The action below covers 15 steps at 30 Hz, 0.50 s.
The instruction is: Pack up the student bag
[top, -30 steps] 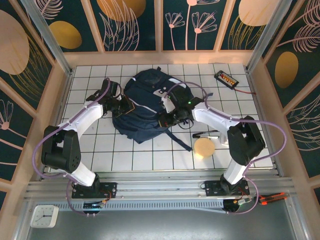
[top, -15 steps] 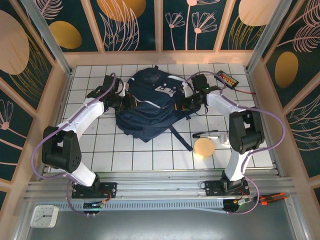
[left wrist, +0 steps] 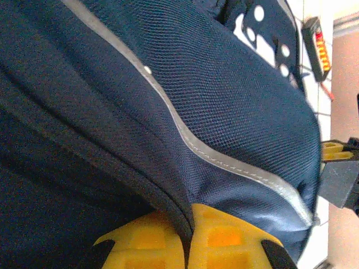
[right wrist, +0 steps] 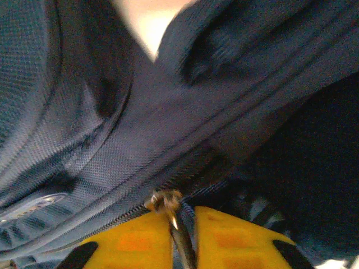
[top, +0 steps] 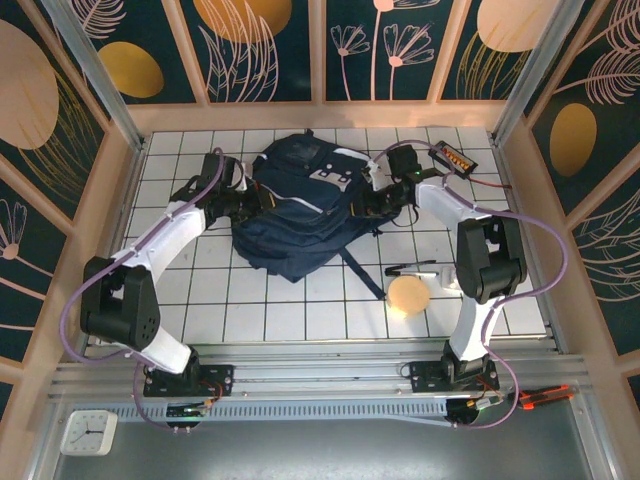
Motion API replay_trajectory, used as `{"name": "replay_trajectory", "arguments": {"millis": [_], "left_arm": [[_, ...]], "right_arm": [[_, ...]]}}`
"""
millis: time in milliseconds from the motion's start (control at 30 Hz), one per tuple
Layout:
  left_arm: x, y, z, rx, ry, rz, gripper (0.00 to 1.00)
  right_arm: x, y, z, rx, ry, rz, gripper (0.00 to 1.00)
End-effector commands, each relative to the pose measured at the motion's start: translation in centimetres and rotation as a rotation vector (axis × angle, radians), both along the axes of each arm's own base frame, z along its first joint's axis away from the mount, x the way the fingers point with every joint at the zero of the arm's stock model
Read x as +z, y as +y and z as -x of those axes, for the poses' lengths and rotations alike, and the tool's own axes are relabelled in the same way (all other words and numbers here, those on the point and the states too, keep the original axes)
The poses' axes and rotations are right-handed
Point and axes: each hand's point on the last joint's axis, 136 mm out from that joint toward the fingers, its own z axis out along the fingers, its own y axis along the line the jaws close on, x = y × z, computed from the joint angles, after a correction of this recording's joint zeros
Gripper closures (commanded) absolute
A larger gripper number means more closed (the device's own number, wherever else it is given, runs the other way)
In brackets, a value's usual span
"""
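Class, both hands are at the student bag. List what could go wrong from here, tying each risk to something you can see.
1. The zipper pull sits only thinly in the right hand; it may slip out.
2. The left hand pinches only a seam of the student bag; a tug could free it.
3. The loose strap lies near the pen and might drag it.

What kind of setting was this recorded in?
Probably a purpose-built robot test booth: white gridded tabletop, floral-printed wall panels in a metal frame, and two arms bolted to a rail at the near edge.
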Motion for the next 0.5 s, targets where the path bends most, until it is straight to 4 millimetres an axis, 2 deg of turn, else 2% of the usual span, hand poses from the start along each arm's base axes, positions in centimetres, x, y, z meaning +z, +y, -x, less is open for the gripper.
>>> {"name": "replay_trajectory", "arguments": {"millis": [0,100,233,367,400,467], "left_arm": [[4.4,0.4,-1.4,0.127,-0.100,0.214,1.00],[4.8,0.3,-1.5,0.173,-0.107,0.310,1.00],[5.2,0.5,-1.5,0.185,-0.121,0.304,1.00],[5.3,0.5,-1.5,0.175,-0.129,0.297,1.00],[5.4,0.4,-1.4,0.172,-0.129,0.299,1.00],[5.5,0.4,-1.4,0.173,-0.130,0.308,1.00]], "right_arm": [[4.0,-3.5,-1.6,-0.102,-0.101,0.030,0.57],[6.1,-3.9,-0.1,-0.102,-0.128,0.021,0.39],[10.1,-4.3,1.8,-0.100,-0.218,-0.010,0.21],[15.1,-4.8,1.4,-0.151,-0.376,-0.060,0.04],[15.8,-4.9,1.2,-0.162,-0.419,-0.068,0.01],[17.5,-4.9,0.8,-0.156,-0.551,-0.105,0.01]]}}
